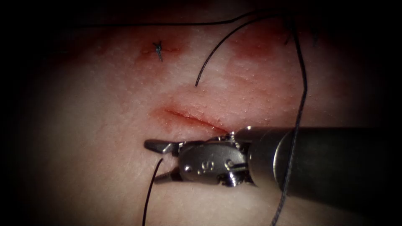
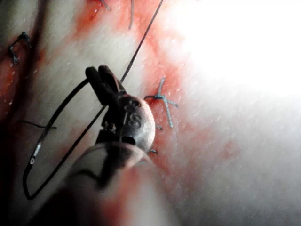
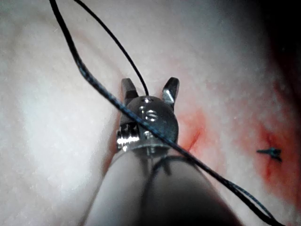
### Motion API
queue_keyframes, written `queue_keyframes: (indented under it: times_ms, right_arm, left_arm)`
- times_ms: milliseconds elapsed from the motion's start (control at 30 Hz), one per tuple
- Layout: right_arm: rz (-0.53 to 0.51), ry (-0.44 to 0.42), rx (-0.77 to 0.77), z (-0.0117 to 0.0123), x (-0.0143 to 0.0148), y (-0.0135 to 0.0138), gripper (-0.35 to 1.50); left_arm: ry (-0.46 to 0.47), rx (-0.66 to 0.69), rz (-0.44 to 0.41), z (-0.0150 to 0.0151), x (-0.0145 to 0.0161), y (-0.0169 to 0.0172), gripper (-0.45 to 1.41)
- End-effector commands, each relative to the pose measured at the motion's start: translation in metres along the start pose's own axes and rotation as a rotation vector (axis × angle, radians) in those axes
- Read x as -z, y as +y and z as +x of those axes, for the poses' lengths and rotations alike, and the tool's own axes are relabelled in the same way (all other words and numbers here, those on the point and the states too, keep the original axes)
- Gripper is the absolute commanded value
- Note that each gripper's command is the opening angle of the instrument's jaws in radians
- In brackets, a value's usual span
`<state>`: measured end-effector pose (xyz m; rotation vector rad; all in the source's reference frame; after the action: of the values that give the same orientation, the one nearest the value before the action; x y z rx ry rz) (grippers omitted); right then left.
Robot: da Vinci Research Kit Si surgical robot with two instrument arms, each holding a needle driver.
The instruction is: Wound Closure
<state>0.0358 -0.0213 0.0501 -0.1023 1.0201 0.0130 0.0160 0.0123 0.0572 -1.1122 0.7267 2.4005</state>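
- While the right pincer (image 1: 151, 163) sits spread wide in the endoscope view, nothing is pinched in it; 2 short, blunt steel jaws on a shiny rounded wrist, smooth grey shaft behind.
- It lies low over the tissue (image 1: 83, 125), just below the cut (image 1: 190, 118), toward the cut's left end.
- A thin thread (image 1: 147, 196) runs up to the gap between those jaws and goes into the skin there, ungripped.
- A thicker, braided-looking dark strand (image 1: 299, 109) drapes across the right shaft.
- Left pincer (image 2: 96, 73): dark, narrow jaws pressed together, pinching the needle (image 2: 35, 149) near 1 end of its curve.
- The needle is a thin dark arc with a small glint, sweeping away from the jaws over the tissue; cannot tell if it touches, not seen buried.
- Thread runs from the needle's far end back past the left wrist.
- Tissue is pale, finely pebbled and moist; the cut is a short slanted slit with raised pink lips.
- Red fluid (image 1: 251, 46) stains patches above the cut.
- 1 knotted stitch (image 1: 158, 50) with short frayed tails sits up and left of the cut.
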Motion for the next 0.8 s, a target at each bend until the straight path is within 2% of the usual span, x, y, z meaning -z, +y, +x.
queue_keyframes:
  times_ms: [33, 67, 200, 233, 300, 400, 467, 667, 800]
  right_arm:
    - [-0.002, -0.007, -0.013, 0.0001, 0.0, -0.0009, -0.3]
    - [-0.003, -0.013, -0.019, 0.0002, 0.0005, -0.0009, -0.35]
    - [0.028, 0.004, -0.056, 0.0016, 0.004, -0.0025, -0.35]
    - [0.028, 0.004, -0.056, 0.0016, 0.004, -0.0025, -0.35]
    - [0.043, 0.016, -0.049, 0.0031, 0.0059, -0.0044, -0.35]
    - [0.052, 0.023, -0.044, 0.0041, 0.0068, -0.0055, -0.35]
    - [0.066, 0.036, -0.034, 0.0059, 0.0079, -0.0073, -0.35]
    - [0.091, 0.043, -0.024, 0.0085, 0.0086, -0.0096, -0.35]
    - [0.098, 0.042, -0.017, 0.0089, 0.0081, -0.0103, -0.35]
  left_arm:
    - [0.002, 0.001, 0.0, -0.0003, -0.0007, 0.0005, -0.45]
    - [0.005, 0.001, -0.002, -0.0002, -0.0007, 0.0006, -0.45]
    - [0.025, 0.015, -0.015, 0.0004, -0.0011, 0.0012, -0.45]
    - [0.025, 0.015, -0.015, 0.0004, -0.0011, 0.0012, -0.45]
    - [0.032, 0.014, -0.024, 0.0011, -0.0015, 0.0018, -0.45]
    - [0.037, 0.015, -0.029, 0.0016, -0.0017, 0.0022, -0.45]
    - [0.055, 0.016, -0.043, 0.0024, -0.0022, 0.003, -0.45]
    - [0.1, 0.041, -0.076, 0.0048, -0.003, 0.0048, -0.45]
    - [0.163, 0.057, -0.123, 0.0085, -0.0038, 0.0069, -0.45]
